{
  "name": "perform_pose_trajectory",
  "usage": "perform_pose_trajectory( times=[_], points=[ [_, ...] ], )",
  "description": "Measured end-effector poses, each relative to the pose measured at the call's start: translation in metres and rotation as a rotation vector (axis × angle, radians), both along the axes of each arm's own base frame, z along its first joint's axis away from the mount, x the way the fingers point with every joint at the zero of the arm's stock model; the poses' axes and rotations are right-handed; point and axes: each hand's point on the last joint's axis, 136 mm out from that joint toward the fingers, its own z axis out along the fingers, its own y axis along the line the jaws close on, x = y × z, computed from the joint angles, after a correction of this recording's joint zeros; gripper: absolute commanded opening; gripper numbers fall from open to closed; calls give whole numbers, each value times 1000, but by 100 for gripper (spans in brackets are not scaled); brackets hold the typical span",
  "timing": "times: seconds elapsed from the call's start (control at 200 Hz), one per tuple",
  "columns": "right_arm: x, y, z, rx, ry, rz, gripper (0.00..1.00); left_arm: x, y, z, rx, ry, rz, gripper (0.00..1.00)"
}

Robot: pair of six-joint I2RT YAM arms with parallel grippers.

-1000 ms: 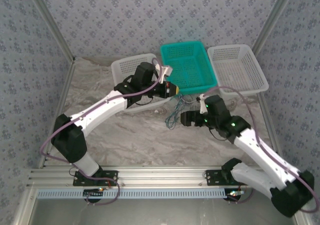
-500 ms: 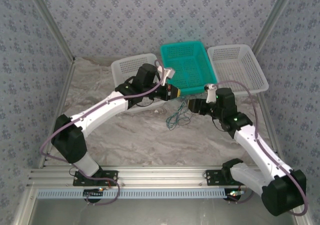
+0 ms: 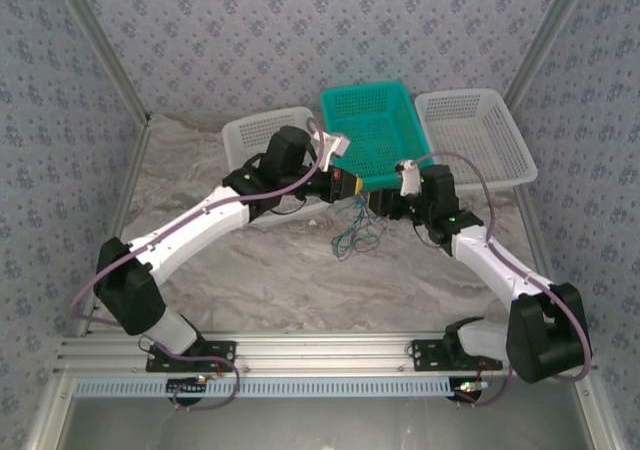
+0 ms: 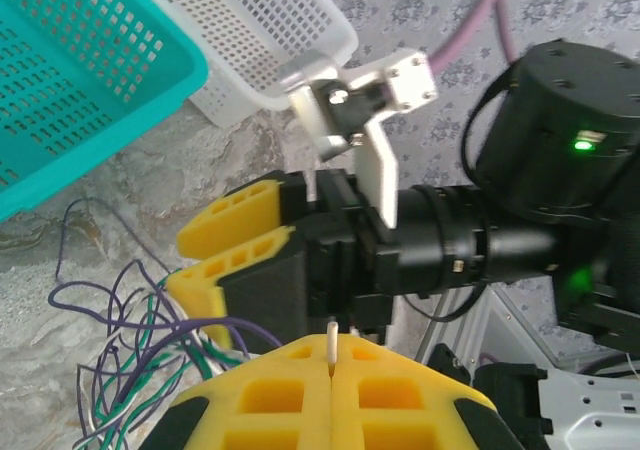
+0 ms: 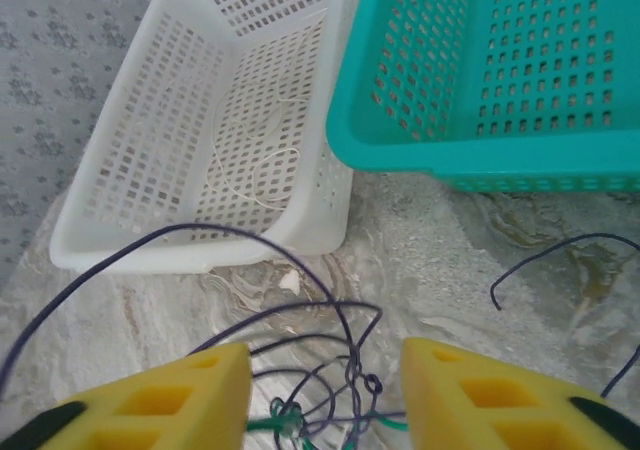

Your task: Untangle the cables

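Cables (image 3: 352,232), thin strands of purple, green and whitish wire, drape in a loose tangle over the middle of the table, just in front of the baskets and between the two grippers. The left gripper (image 4: 330,355) is closed, its yellow fingers pressed together with a whitish wire end poking out between them. The right gripper (image 5: 325,370) faces it from close by with its fingers partly apart. Knotted strands of the cables lie in that gap, and whether either pad touches them I cannot tell.

Behind the tangle three mesh baskets stand close together in a row. The left white basket (image 5: 140,170) holds a loose white wire (image 5: 255,170) curled in loops on its floor. The teal basket (image 3: 375,135) is in the middle, and the right white basket (image 3: 475,135) is beside it.

The table (image 3: 270,270) has a grey-and-white marbled top, with a metal rail (image 3: 300,350) along its near edge where the arms are bolted. Wallpaper (image 3: 300,30) with a small flowery grey pattern covers the walls at the back and sides.
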Motion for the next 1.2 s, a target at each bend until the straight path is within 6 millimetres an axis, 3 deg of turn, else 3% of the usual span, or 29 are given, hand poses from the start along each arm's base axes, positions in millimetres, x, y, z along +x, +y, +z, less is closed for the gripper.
perform_pose_trajectory(
  times=[0.18,0.3,0.435,0.58,0.774,1.014,1.104,1.199],
  points=[
    [-4,13,-9,51,61,50,54,-4,2,11,-20,-19,-5,0],
    [-7,20,1,103,49,72,57,-4,2,12,-21,-20,-4,0],
    [-19,24,13,117,6,100,71,-4,2,12,-21,-20,-5,0],
    [-34,34,22,110,-45,160,80,-5,2,12,-20,-20,-5,0],
    [-53,33,21,115,-76,207,84,-4,3,10,-14,-19,1,0],
    [-86,38,39,99,-256,272,89,-3,4,10,-11,-20,9,0],
    [-82,45,41,48,-331,265,90,-3,3,10,-12,-20,9,0],
    [-64,48,32,-48,-398,206,88,-2,3,12,-14,-22,9,0]
  ],
)
